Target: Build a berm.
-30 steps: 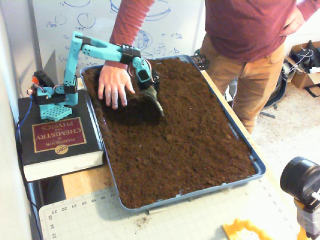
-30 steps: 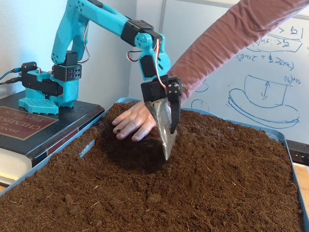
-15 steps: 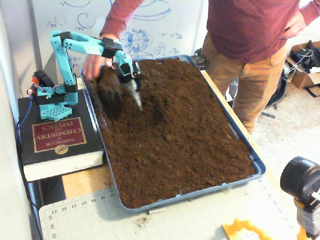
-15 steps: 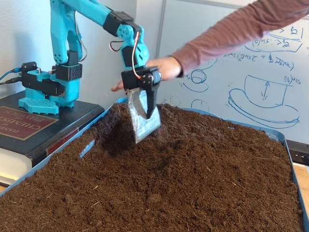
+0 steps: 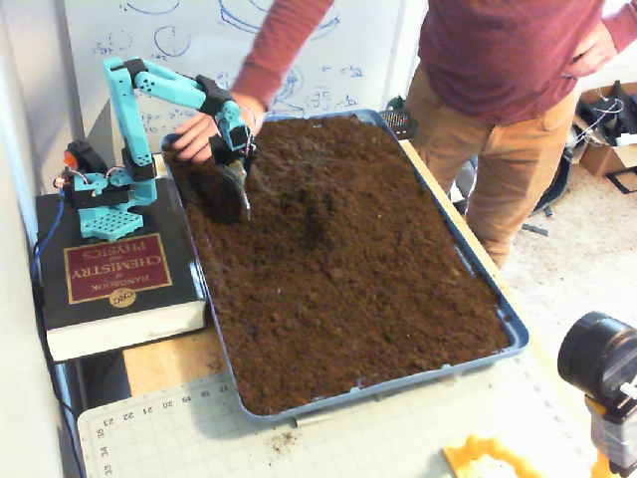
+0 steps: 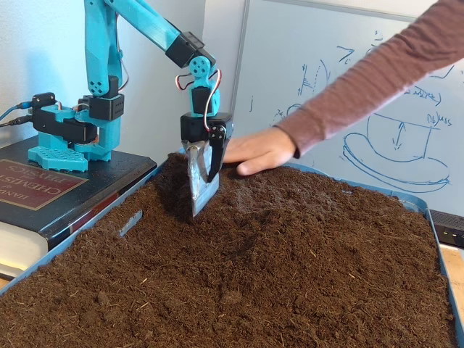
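From the high fixed view, the teal arm (image 5: 164, 85) reaches off its perch on the thick chemistry handbook (image 5: 114, 274) toward the tray's (image 5: 488, 299) eleven o'clock corner. Its gripper (image 5: 239, 189) points down into the soil there, and I'd guess the book is only there to lift the base above the tray rim. A person's hand (image 5: 196, 137) rests on the dirt just beside the tool, probably shaping or steadying the pile. The berm (image 5: 214, 184) is a low dark heap in that same corner, the rest of the soil (image 5: 348, 279) lying roughly level.

From the low side view, the gripper (image 6: 201, 190) carries a flat metal blade (image 6: 201, 190) in place of one finger, tip touching the soil at about eleven o'clock of the tray. The other, black finger lies close against the blade, so the pincer looks narrow and holds nothing. The hand (image 6: 262, 151) lies just behind it.
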Controlling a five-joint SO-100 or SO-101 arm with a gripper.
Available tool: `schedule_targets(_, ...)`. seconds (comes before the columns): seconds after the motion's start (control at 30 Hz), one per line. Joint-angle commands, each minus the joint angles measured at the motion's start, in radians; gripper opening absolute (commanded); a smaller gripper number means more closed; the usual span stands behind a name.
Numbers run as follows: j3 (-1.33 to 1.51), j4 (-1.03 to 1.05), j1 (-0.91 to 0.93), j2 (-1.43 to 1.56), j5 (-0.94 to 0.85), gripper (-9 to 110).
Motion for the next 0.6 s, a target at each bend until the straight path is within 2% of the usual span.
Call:
schedule_targets(0.0,-0.014,-0.012,-0.052,0.144,0.104,0)
schedule_targets(0.37,0.083,0.241,-0.133,0.307,0.146,0)
schedule_targets(0.57,0.086,0.258,-0.172,0.245,0.143,0)
